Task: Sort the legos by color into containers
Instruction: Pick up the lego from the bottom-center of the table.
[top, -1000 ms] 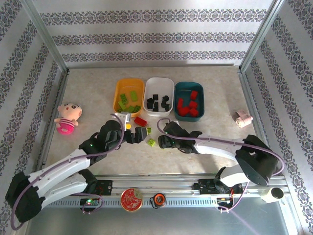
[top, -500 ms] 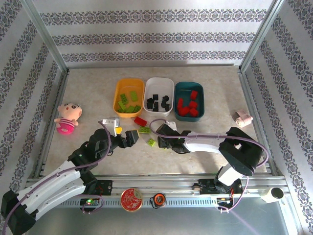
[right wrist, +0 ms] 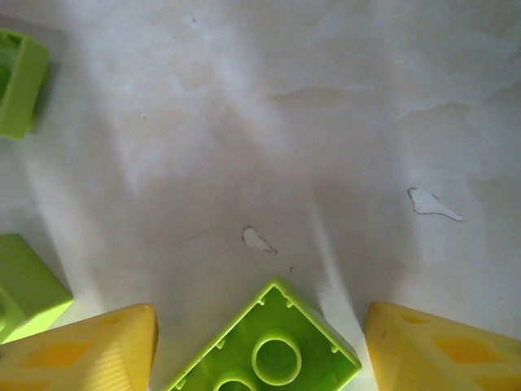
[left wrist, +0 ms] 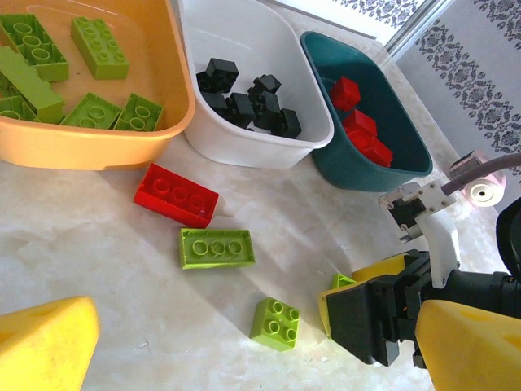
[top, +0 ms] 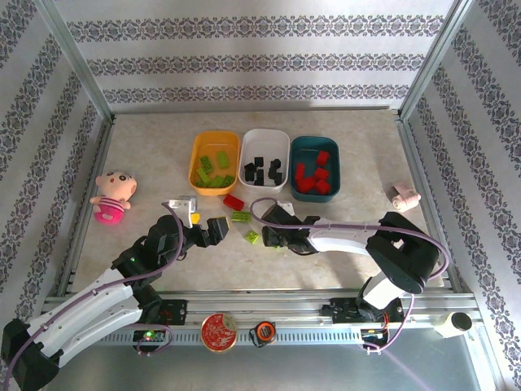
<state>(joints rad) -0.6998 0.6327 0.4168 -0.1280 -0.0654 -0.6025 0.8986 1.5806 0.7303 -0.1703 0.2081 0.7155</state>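
Lime-green lego, lying near the middle of the worktop between the spread fingers of the right claw, should be centred and pinched squarely on its flat sides before being lifted to the orange-yellow container.

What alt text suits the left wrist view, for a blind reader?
An orange-yellow bin holds green legos, a white bin black ones, a teal bin red ones. In front lie a red brick and two green bricks; the right gripper straddles another green brick.
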